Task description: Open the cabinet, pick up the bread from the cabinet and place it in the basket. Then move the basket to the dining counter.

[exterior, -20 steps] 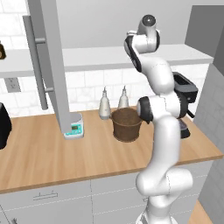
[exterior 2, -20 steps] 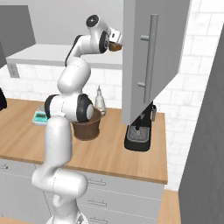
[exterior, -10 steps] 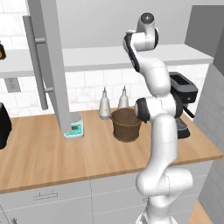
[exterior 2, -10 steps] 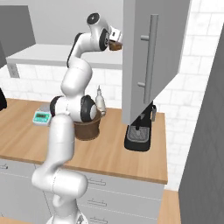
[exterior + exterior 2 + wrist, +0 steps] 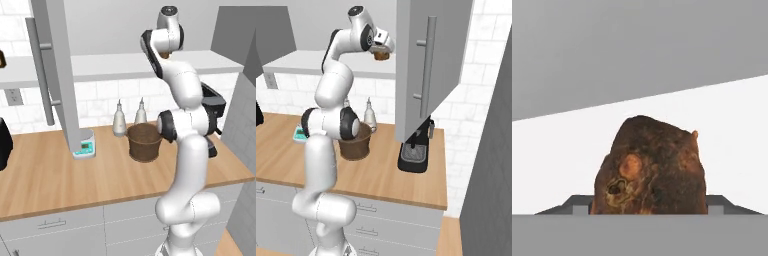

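A dark brown crusty bread [image 5: 649, 167] looms large in the hand view, and my gripper [image 5: 648, 202] is shut on it. In the right base view the gripper [image 5: 381, 50] holds the bread [image 5: 381, 55] high up, just in front of the cabinet's pale shelf [image 5: 311, 62]. The cabinet stands open, its left door [image 5: 62, 75] and right door [image 5: 426, 65] swung outward. The round dark brown basket [image 5: 145, 142] [image 5: 356, 145] sits on the wood worktop, well below the held bread. In the left base view my arm hides the hand.
A white-and-teal scale [image 5: 84, 147] stands left of the basket, with two bottles [image 5: 119, 120] behind it. A black coffee machine [image 5: 415, 150] stands under the right door. The open doors hang out over the worktop [image 5: 50, 175]. Grey drawers [image 5: 376, 225] lie below.
The hand with the bread has drawn slightly back from the shelf and a little lower. The arm's top joint has risen. The basket has not moved.
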